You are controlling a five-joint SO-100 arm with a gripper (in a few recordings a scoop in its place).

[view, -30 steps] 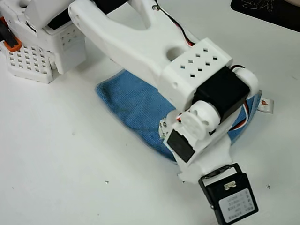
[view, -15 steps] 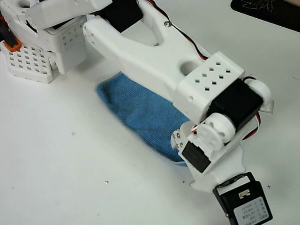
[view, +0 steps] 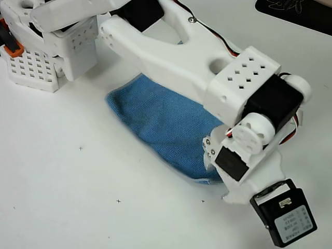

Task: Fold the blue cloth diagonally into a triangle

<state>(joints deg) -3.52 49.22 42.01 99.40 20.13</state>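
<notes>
The blue cloth (view: 158, 120) lies on the white table in the overhead view, bunched into a long shape running from upper left to lower right. My white arm reaches diagonally across it from the top left and covers its right part. The gripper (view: 211, 158) points down at the cloth's lower right end, beneath the wrist motor, so its fingers are mostly hidden. They are partly open and closing, but I cannot tell whether they are holding cloth. A black wrist camera box (view: 285, 218) sticks out past the cloth.
The arm's white perforated base (view: 31, 67) stands at the top left with an orange part (view: 13, 49) on it. A dark mat (view: 295, 10) lies at the top right corner. Bare white table with small cross marks spreads left of and below the cloth.
The wrist has moved right and slightly down over the last second. More of the cloth's blue surface shows left of the arm, and the small white tag at the right is now hidden.
</notes>
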